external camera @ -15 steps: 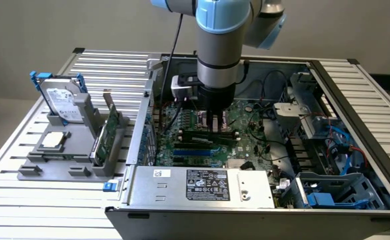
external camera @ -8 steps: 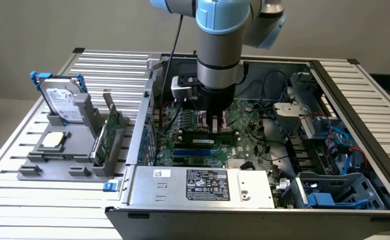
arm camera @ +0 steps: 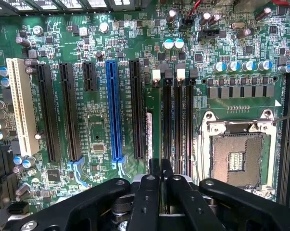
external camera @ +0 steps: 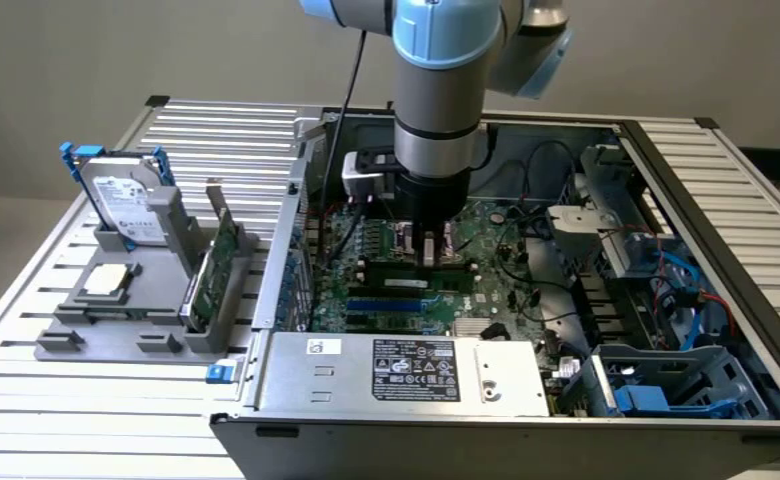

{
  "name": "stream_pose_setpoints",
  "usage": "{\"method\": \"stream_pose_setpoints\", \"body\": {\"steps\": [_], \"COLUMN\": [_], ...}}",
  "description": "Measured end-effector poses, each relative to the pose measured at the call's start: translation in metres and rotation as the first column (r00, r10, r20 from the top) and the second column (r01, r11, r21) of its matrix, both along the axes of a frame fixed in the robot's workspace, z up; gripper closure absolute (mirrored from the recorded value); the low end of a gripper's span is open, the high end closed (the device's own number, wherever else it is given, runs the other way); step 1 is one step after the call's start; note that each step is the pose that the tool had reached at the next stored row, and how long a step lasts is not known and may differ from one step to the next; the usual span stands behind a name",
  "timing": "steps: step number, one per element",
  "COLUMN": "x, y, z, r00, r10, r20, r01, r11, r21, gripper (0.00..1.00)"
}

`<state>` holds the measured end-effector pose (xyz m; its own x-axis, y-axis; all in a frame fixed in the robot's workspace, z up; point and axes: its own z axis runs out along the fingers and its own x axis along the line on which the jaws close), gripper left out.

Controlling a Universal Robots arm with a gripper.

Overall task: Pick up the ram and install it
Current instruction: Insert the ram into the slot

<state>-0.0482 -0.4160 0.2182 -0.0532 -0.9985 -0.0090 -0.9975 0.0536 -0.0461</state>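
Install step in hand: the gripper (external camera: 428, 260) is down inside the open computer case (external camera: 497, 432) on the slatted metal table (external camera: 97, 420).
Over the motherboard (arm camera: 101, 120), its fingers are drawn together at the memory slots (arm camera: 178, 125), right at the ram (external camera: 387, 266) — a true pinch can't be confirmed. Seating calls for square, straight pressure.

The ram (external camera: 385, 267) was a slim, dark stick of board, standing on edge among the memory slots on the motherboard (external camera: 497, 290). In the exterior view it ran level and crosswise, directly beneath my claw (external camera: 430, 256). From my wrist I saw it almost edge-on (arm camera: 150, 132), a narrow green strip with a pale label, parallel to the black slots (arm camera: 178, 125) just beside it. Its middle passed under my claw. Whether I pinched it, I could not tell.
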Motion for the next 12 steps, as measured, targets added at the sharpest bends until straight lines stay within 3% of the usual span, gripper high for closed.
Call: {"method": "stream_pose_setpoints", "body": {"steps": [6, 12], "x": [0.000, 0.000], "y": [0.0001, 0.0000], "z": [0.0036, 0.0260], "r00": [0.9999, 0.9998], "r10": [-0.008, -0.009], "r20": [-0.0092, -0.0163], "r01": [0.008, 0.009], "r11": [1.0000, 1.0000], "r21": [0.0005, -0.0002], "gripper": [0.87, 0.87]}}
